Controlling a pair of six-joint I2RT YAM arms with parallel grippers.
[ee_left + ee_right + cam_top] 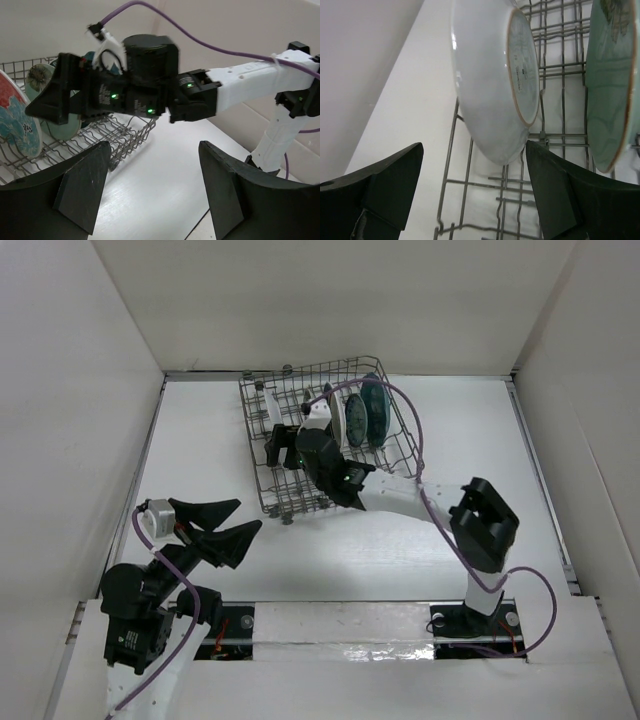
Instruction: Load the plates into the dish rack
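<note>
1. Here, the right gripper (474, 150) moves above the dish rack (465, 185) with its jaws spread wide and nothing clasped; the white plate (490, 90) stands on edge among the wires just ahead of the fingers, its underside showing.
2. A pale green plate (612, 85) stands upright just beside the white plate.
3. The left gripper (250, 514) hangs over the table (400, 560), well apart from the dish rack; its jaws are parted and empty.
</note>
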